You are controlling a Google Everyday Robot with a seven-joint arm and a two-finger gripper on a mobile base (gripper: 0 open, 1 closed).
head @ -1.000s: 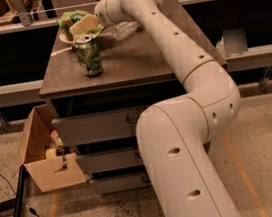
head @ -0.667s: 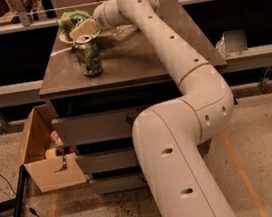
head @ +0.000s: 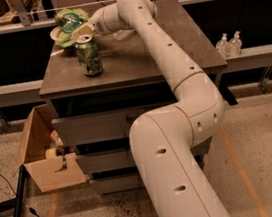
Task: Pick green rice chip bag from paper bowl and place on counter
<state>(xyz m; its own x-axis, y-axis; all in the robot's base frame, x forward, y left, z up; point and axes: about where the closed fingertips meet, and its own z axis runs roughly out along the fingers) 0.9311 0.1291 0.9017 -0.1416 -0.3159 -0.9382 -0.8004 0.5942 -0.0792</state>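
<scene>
One crumpled light-green foil chip bag (head: 69,20) lies in the shallow off-white paper bowl (head: 56,36) beyond the green patterned soda can (head: 89,56) — likely light, soft and slippery, best pinched at a raised fold. The robot's hand (head: 86,30) is just beyond the can's top — open or closed, impossible to tell.

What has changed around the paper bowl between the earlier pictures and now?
The gripper has moved slightly down and to the left of the picture, closer onto the green rice chip bag, and the arm has swung left with it. It has not yet taken hold of the bag. The bag still lies in the paper bowl. The soda can stands in the same place on the counter.
</scene>
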